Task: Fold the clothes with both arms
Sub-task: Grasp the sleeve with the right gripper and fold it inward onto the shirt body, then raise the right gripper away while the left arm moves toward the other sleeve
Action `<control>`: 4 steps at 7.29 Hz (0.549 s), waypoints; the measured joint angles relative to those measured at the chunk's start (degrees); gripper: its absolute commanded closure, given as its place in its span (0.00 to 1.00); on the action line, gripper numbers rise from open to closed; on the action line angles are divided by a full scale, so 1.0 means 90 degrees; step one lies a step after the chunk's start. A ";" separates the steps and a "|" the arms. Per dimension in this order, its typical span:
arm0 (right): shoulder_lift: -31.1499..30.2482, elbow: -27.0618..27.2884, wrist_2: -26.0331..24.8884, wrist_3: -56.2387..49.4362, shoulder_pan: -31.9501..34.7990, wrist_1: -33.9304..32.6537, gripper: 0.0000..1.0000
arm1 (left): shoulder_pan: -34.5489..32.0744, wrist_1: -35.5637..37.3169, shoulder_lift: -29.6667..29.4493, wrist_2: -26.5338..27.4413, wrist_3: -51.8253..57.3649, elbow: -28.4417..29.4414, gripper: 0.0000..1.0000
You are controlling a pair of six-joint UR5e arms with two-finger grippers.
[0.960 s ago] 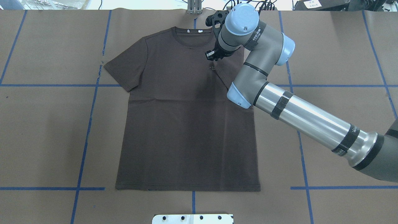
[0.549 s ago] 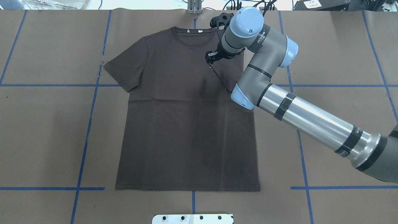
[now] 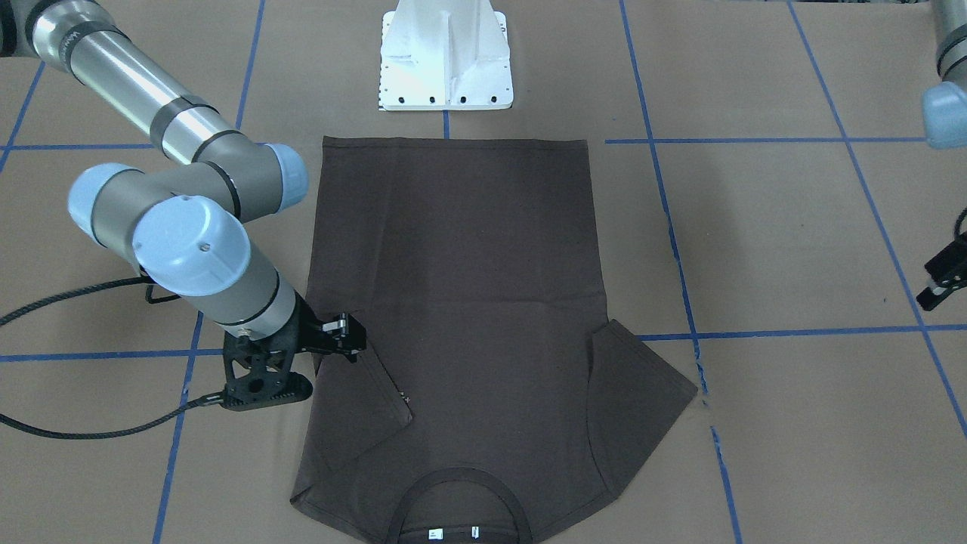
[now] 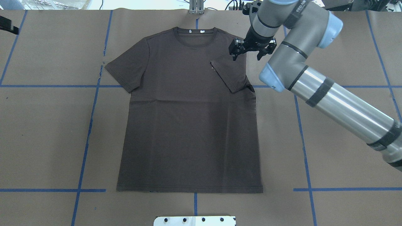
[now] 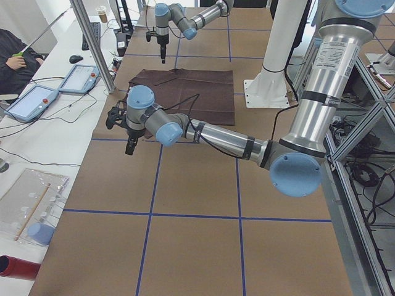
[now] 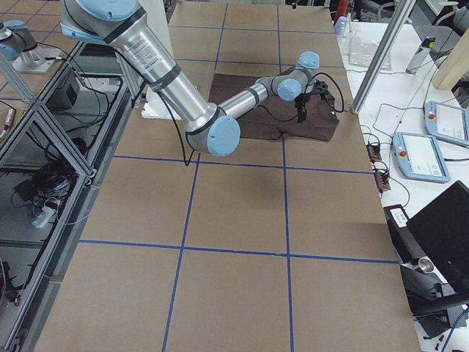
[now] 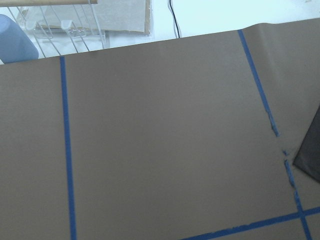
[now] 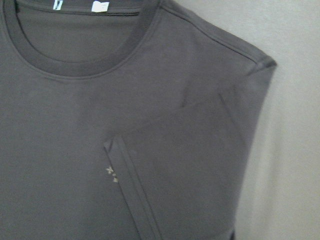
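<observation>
A dark brown T-shirt (image 4: 188, 125) lies flat and face up on the brown paper table, its collar (image 4: 195, 34) at the far side. The sleeve (image 4: 230, 73) on my right side is folded in over the chest, its hem by the small pale lettering (image 8: 111, 173). The other sleeve (image 4: 125, 70) lies spread out. My right gripper (image 4: 246, 56) hovers open over the shirt's right shoulder, holding nothing; it also shows in the front view (image 3: 346, 338). My left gripper (image 3: 940, 283) is off the shirt at the table's far left, cut off by the frame edge, but open and holding nothing.
The white pedestal base (image 3: 446, 60) stands just behind the shirt's bottom hem. Blue tape lines (image 4: 84, 141) grid the brown paper. Teach pendants (image 5: 31, 102) and a person's arm (image 5: 15, 58) are on the side bench beyond the collar end.
My right gripper has opened, released the folded sleeve and moved right and away from the chest, leaving it lying there. My left gripper's edge has appeared at the overhead view's top left.
</observation>
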 measured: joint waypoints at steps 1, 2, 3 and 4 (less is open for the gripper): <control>-0.0328 0.0643 0.0063 -0.0017 0.0114 -0.0604 0.00 | 0.0637 -0.0333 -0.0105 0.0580 -0.0983 0.0008 0.00; -0.0480 0.1110 0.0101 -0.0067 0.0201 -0.1170 0.00 | 0.1276 -0.0536 -0.0255 0.1207 -0.1792 0.0042 0.00; -0.0639 0.1478 0.0207 -0.0182 0.0282 -0.1521 0.00 | 0.1888 -0.0725 -0.0460 0.1827 -0.2544 0.0147 0.00; -0.0806 0.1704 0.0366 -0.0329 0.0329 -0.1645 0.00 | 0.2361 -0.1075 -0.0670 0.2375 -0.3170 0.0434 0.00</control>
